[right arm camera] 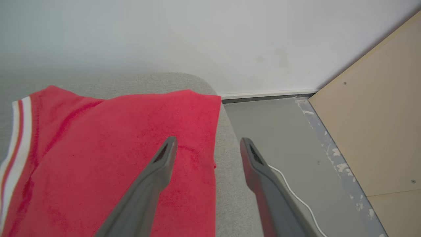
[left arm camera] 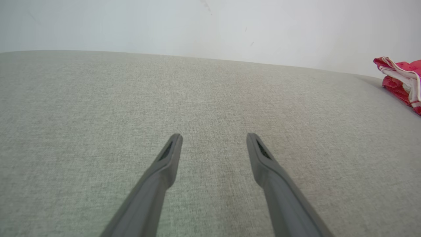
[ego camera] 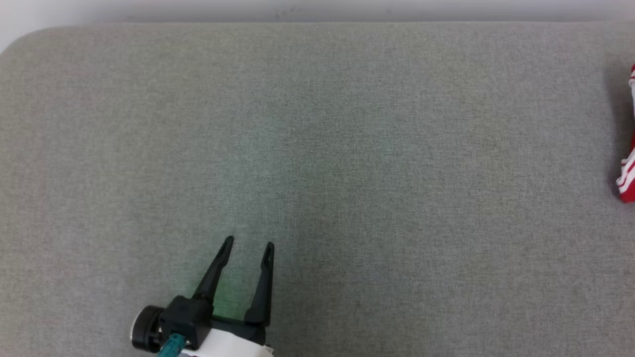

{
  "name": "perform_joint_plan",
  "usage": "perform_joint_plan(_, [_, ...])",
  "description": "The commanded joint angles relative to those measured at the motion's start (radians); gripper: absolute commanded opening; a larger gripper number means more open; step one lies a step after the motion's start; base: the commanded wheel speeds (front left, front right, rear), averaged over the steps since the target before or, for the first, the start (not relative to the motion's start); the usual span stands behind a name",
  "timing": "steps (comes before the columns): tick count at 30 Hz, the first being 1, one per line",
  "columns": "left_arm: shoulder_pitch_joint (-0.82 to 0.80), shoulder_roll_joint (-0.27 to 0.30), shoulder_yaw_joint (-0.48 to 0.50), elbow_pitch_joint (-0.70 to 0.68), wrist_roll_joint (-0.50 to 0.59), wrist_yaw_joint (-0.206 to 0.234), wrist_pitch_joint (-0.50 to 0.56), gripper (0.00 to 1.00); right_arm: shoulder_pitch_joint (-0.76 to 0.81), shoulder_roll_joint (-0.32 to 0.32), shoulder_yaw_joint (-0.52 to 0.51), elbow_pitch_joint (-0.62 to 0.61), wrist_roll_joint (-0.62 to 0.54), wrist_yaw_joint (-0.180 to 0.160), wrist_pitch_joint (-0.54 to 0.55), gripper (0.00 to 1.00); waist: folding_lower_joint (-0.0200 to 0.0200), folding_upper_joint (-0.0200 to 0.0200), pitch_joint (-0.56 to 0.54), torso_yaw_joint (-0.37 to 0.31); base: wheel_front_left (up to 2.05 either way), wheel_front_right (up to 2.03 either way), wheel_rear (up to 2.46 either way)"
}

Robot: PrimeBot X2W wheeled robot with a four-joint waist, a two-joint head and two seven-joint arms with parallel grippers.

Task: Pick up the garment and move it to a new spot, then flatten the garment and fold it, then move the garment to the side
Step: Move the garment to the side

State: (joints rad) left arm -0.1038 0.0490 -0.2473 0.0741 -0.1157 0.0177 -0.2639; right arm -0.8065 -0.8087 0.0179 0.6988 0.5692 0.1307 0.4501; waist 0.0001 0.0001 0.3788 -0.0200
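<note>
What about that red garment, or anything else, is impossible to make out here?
Head view: the garment is cut off by the right edge; a striped sliver shows.
Left wrist view: the right edge cuts it again.
Right wrist view: it runs off the left and bottom edges; a finger of the right hand covers part.
Same view: the white cable passes behind the other finger and off the bottom edge.

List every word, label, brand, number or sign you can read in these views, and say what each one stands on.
No readable text here.
Red garment: white stripes only, no lettering on the part that shows.
Grey padded surface, wall, wooden panel: plain, nothing written.
Left gripper and right gripper: dark fingers, no legible marking.
</note>
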Motion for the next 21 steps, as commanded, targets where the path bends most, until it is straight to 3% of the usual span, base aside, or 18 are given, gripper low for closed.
perform_joint_plan(1, [0.004,0.004,0.003,0.002,0.01,-0.002,0.0,1.0,0.012,-0.008,-0.025,0.038,-0.065,0.0,-0.03,1.0,-0.0001,-0.0001,-0.004,0.001,0.0,0.0,0.0])
perform_joint_plan(8, [0.037,0.004,0.024,0.0,0.006,0.004,0.0,1.0,0.055,0.067,-0.066,0.058,-0.156,0.0,-0.155,1.0,-0.0001,-0.0001,-0.055,-0.006,0.0,0.0,0.0])
perform_joint_plan(16, [0.086,0.004,0.043,-0.015,-0.012,0.011,0.0,1.0,0.229,0.152,-0.072,-0.095,-0.151,0.0,-0.369,1.0,-0.0001,-0.0001,-0.172,-0.006,0.0,0.0,0.0])
perform_joint_plan(21, [0.133,0.004,0.072,-0.001,-0.035,0.014,0.0,1.0,0.389,0.225,-0.117,-0.196,-0.215,0.0,-0.519,1.0,-0.0001,-0.0001,-0.252,-0.008,0.0,0.0,0.0])
